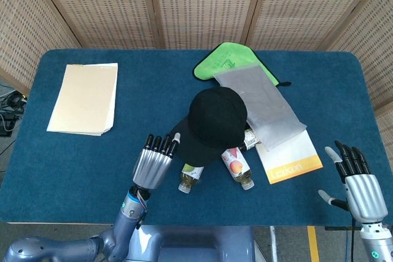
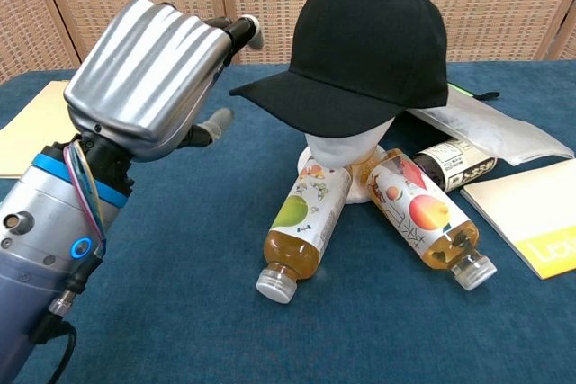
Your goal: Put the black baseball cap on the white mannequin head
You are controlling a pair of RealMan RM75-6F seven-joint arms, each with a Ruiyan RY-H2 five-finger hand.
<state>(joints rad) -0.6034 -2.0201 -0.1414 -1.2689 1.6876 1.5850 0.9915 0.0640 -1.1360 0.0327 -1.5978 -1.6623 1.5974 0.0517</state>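
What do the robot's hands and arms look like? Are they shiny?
Yes! The left hand has a shiny, ribbed silver back and dark fingers with pale grey tips. Below it sit a bright blue ring, a bundle of coloured wires and a smooth grey-blue arm with a black cable. The right hand looks the same: silver back, dark fingers, pale thumb.
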